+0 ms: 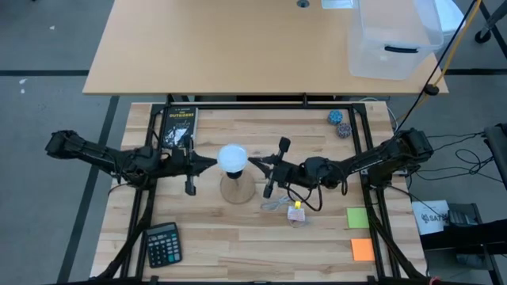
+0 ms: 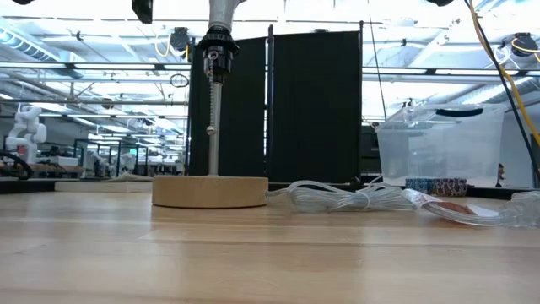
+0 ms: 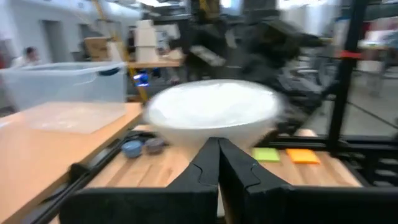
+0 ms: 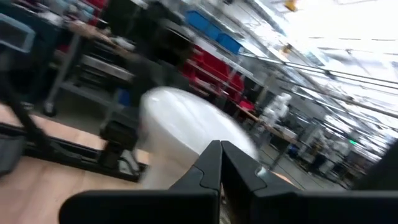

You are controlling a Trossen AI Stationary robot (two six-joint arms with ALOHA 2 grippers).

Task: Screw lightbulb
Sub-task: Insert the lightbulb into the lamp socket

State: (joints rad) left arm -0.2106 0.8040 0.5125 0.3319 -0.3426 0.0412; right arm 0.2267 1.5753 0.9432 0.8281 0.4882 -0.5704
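One lightbulb (image 1: 233, 157), white frosted dome, seated atop one tan wooden stand (image 1: 237, 189) mid-table; round flat wooden base, thin stem up to black socket in low view. Two arms, one each side of bulb. Left gripper (image 1: 212, 161) fingers pressed together, tip just at bulb's left side, holding nothing; contact with dome unclear. Right gripper (image 1: 253, 162) likewise pinched shut, empty, tip just at bulb's right side; contact not resolvable either. Both wrist views: dome looming right past closed dark fingers, blurred.

Rest of table, slatted light wood (image 1: 238, 237) in black frame:
- one black calculator (image 1: 163, 243), near-left corner
- one dark book (image 1: 178, 125), far left
- two sticky notes: one green (image 1: 357, 218), one orange (image 1: 362, 249), right edge, well apart from bulb
- two small bluish patterned balls (image 1: 339, 123), far right
- one crumpled clear wrapper (image 1: 297, 214) plus coiled clear cord, just right of stand

Beyond: one smooth tan desk (image 1: 222, 47) with one translucent plastic bin (image 1: 392, 39), black latch.
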